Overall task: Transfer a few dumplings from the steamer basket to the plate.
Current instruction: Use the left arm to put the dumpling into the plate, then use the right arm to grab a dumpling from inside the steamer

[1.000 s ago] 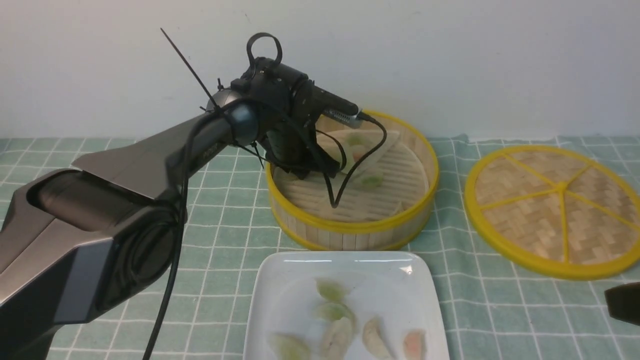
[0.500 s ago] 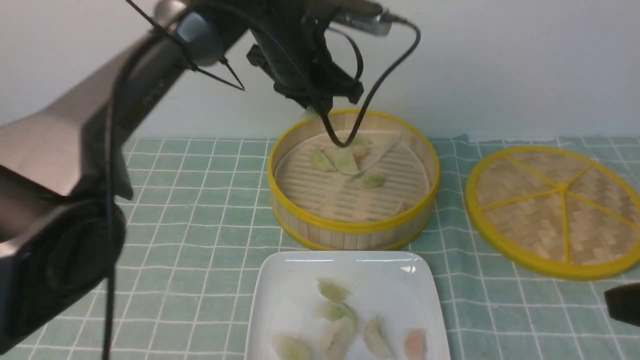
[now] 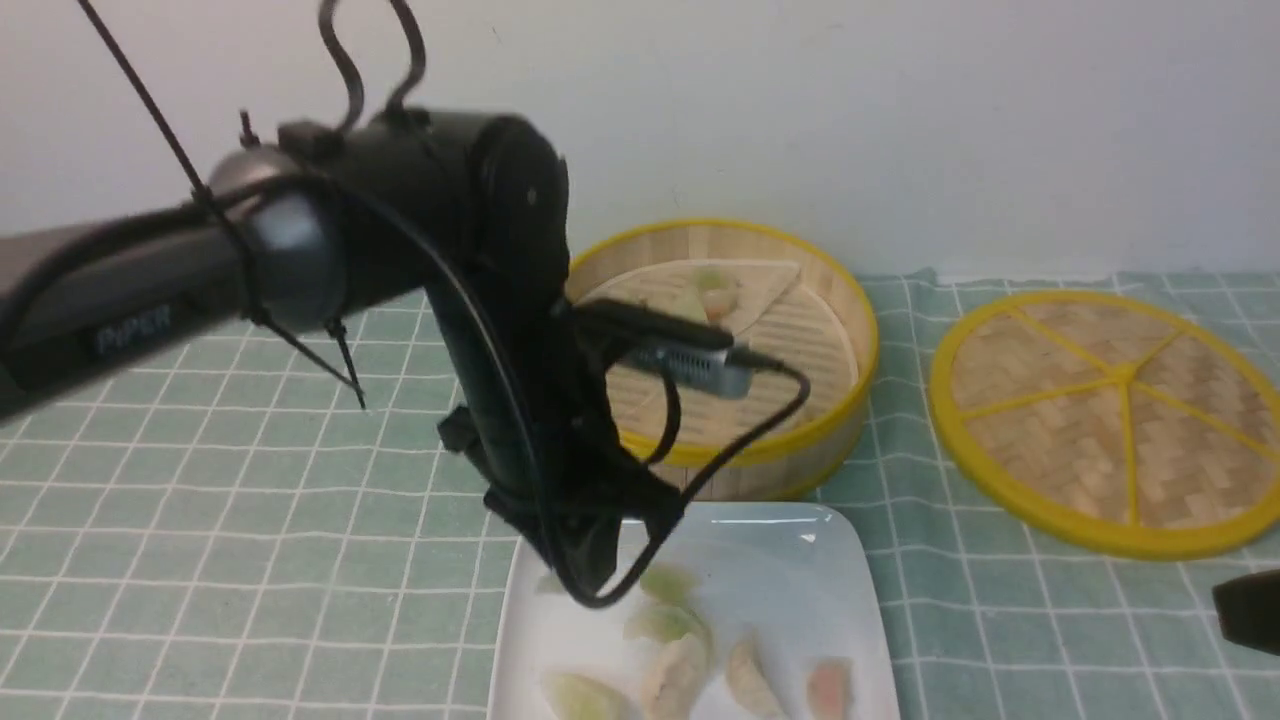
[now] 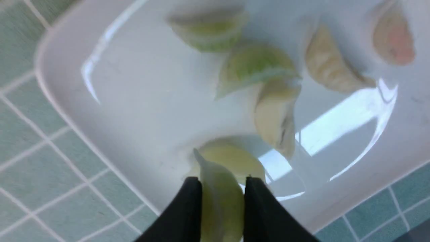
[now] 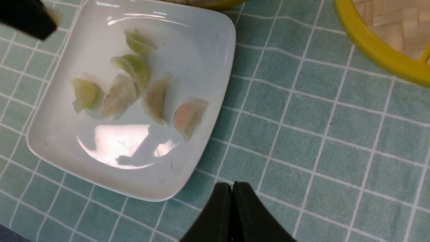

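- The left arm [image 3: 150, 290] reaches in from the left with its forearm roughly level and its wrist [image 3: 500, 300] bent steeply downward.
- The left gripper [image 4: 221, 179] points down, jaws pinching a pale green dumpling [image 4: 220, 205].
- The right gripper [image 5: 231, 185] sits low on the right, jaws pressed together.

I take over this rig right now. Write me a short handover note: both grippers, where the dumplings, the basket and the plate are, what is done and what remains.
Left gripper: shut on a green dumpling, over the plate near its left side, not yet released.
Right gripper: shut, empty, above the cloth beside the plate.
Done: six dumplings lie on the plate.
Steamer basket: behind the plate, with a few dumplings inside, partly hidden by the left arm.
Left: release the held one, then probably fetch more if wanted.
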{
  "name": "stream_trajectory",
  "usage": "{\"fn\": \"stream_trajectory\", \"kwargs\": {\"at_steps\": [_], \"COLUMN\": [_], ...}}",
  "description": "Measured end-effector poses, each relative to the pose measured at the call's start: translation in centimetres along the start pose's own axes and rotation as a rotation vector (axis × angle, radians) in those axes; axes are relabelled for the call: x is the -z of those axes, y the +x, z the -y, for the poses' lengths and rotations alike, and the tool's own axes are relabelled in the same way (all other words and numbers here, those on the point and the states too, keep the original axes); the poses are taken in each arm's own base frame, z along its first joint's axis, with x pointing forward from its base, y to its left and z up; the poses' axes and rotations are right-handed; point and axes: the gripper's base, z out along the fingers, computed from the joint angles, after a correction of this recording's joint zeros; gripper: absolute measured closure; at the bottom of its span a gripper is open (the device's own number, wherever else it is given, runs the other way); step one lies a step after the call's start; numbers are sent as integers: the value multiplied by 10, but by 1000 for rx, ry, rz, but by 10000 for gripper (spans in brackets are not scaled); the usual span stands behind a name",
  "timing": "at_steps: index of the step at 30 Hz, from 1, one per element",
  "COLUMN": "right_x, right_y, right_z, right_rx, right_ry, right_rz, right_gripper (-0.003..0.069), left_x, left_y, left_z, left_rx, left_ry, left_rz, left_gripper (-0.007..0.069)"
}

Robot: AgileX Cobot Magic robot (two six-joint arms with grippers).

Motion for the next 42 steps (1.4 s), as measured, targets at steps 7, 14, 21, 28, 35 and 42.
{"fn": "stream_trajectory", "kwargs": {"at_steps": [7,14,21,28,35,42], "right_x": [0,0,-6,-55,-120,-206], "right_y": [0,-6,-65,-132,-185,-223], "right_z": [0,-2,0,-10,-31,-36], "right_rx": [3,22,107,235,362,467], "right_ry": [2,-32,-62,-115,-134,-113], "right_rz": [-3,-38,-58,-130,-151,-137], "right_gripper": [673,673,673,666,561,271], "left_x": [-37,-37,1,101,160,167], "left_y": [-5,-8,-1,43,116,196], "left_z": [-8,-8,-4,13,27,29], "left_rx": [29,29,-24,-56,-71,-18], "left_ry": [-4,-4,-55,-125,-115,-93], "left_rz": [8,24,1,257,442,555], "left_gripper": [482,238,328,621,631,631]}}
